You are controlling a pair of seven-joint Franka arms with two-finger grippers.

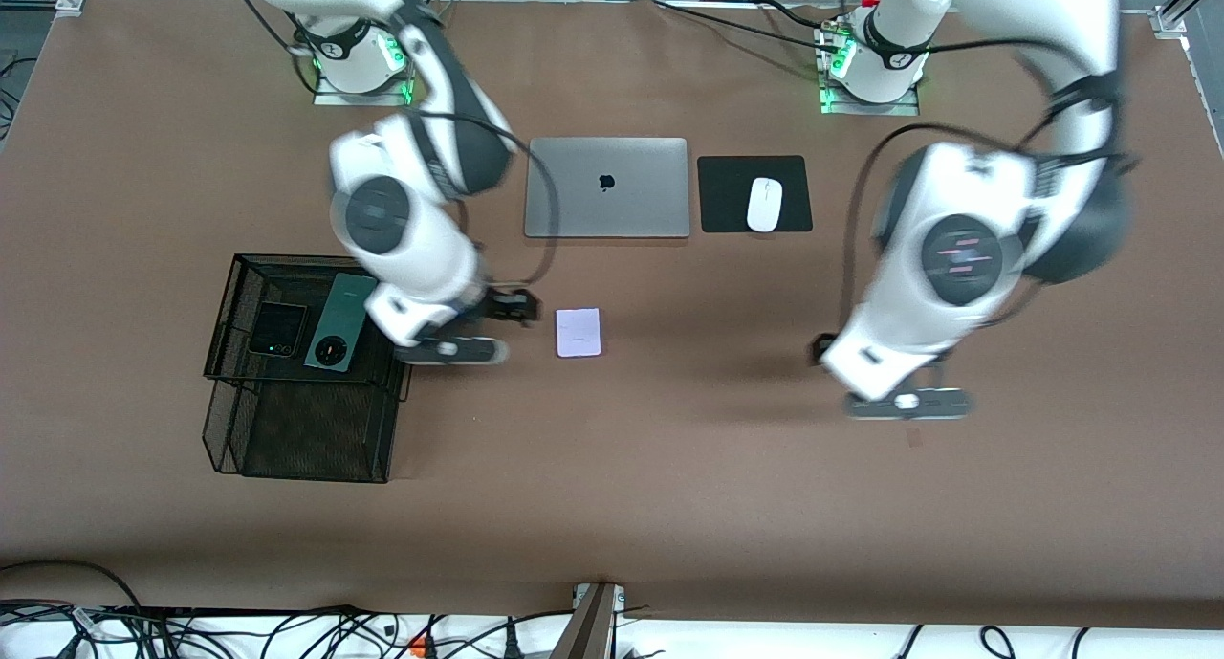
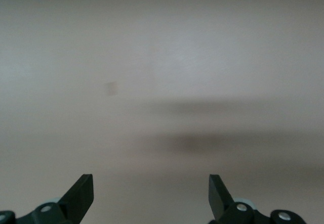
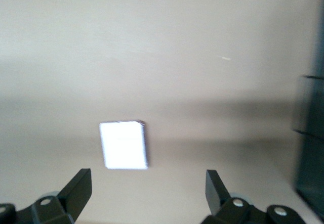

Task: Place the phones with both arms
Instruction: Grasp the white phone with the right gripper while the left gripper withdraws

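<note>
A pale pink-lavender flip phone [image 1: 579, 333] [image 3: 124, 145] lies flat on the brown table, apart from everything else. Beside it, toward the right arm's end, my right gripper [image 1: 497, 319] [image 3: 147, 183] hangs open and empty between that phone and the black mesh tray [image 1: 222, 315]. In the tray's upper tier lie a small black flip phone [image 1: 277, 330] and a long dark green phone [image 1: 341, 322], side by side. My left gripper [image 1: 889, 382] [image 2: 151, 186] is open over bare table toward the left arm's end, with nothing between its fingers.
A closed silver laptop [image 1: 607, 186] and a white mouse [image 1: 764, 204] on a black pad [image 1: 727, 195] lie farther from the front camera than the pink phone. The tray's lower tier [image 1: 306, 429] juts toward the camera. The tray's edge [image 3: 309, 148] shows in the right wrist view.
</note>
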